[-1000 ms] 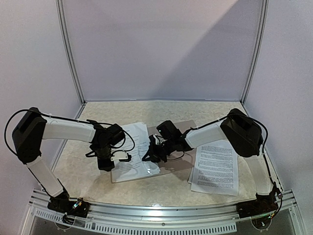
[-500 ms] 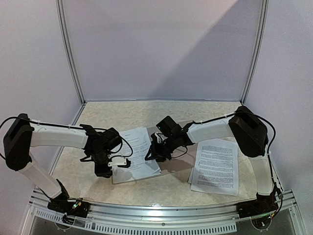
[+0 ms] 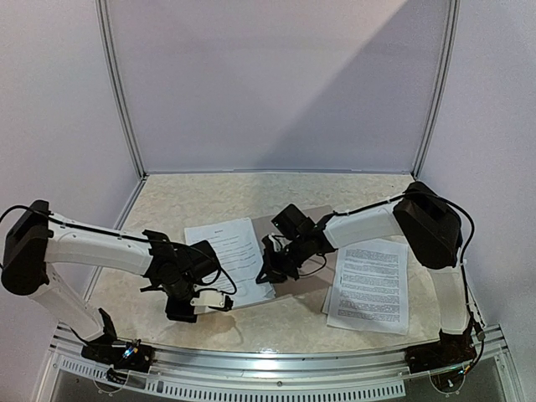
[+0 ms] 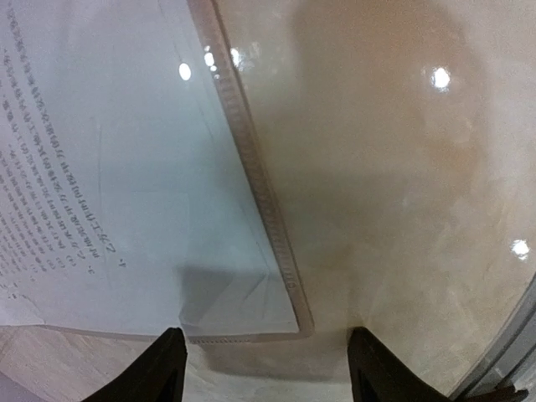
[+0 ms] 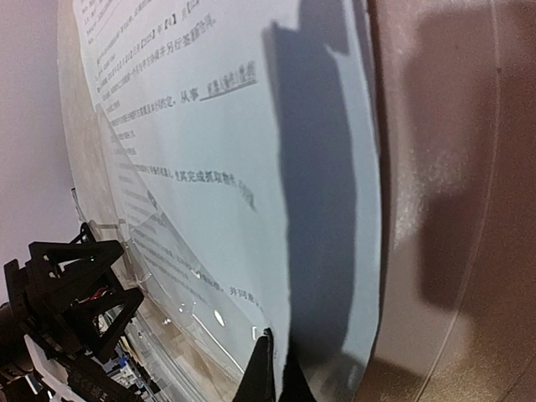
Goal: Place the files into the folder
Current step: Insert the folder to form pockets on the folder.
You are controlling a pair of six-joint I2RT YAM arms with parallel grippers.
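Observation:
One file of white printed sheets lies on the brownish-tan folder at the table's middle. My right gripper is at the file's right edge. In the right wrist view it is shut on that sheet's edge, with the brown folder to the right. My left gripper hovers at the file's near left corner. In the left wrist view it is open and empty just short of the corner of a clear ribbed-edged cover lying over the sheet. A second file lies at the right.
The beige marbled table has white walls on three sides and a metal rail along the near edge. My left arm's black gripper body shows beyond the sheet in the right wrist view.
My left gripper has moved nearer the front edge and rightward, down to the file's near corner. The file now lies flatter. My right gripper has shifted only slightly.

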